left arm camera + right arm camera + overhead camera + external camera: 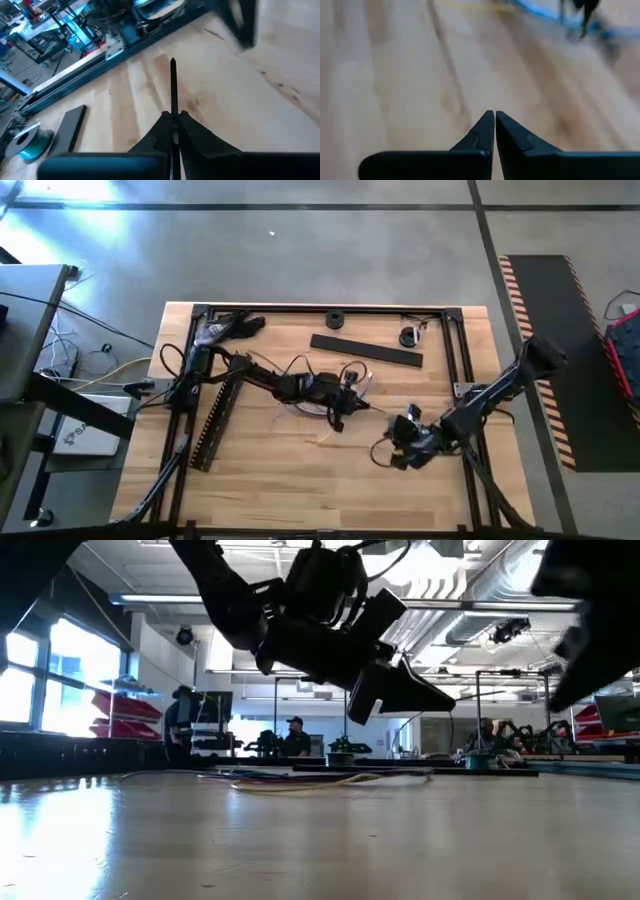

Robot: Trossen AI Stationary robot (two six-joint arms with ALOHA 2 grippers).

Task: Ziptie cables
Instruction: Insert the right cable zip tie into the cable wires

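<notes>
Claws pressed together: left claw [173, 117] pinching a zip tie [173, 87], right claw [494, 122] empty.

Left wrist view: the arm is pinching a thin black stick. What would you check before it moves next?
1. Left gripper firmly shut on the thin black strip: ok.
2. Strip pointing straight out past the fingertips, unbent: ok.
3. Cables lying flat on the table: ok.
4. Strip looped round the cables: not ok; its tip is over bare wood.
5. Right gripper ready to grasp: not ok; it is shut and empty, over bare wood.
6. Which strands the strip should take: cannot tell.
</notes>
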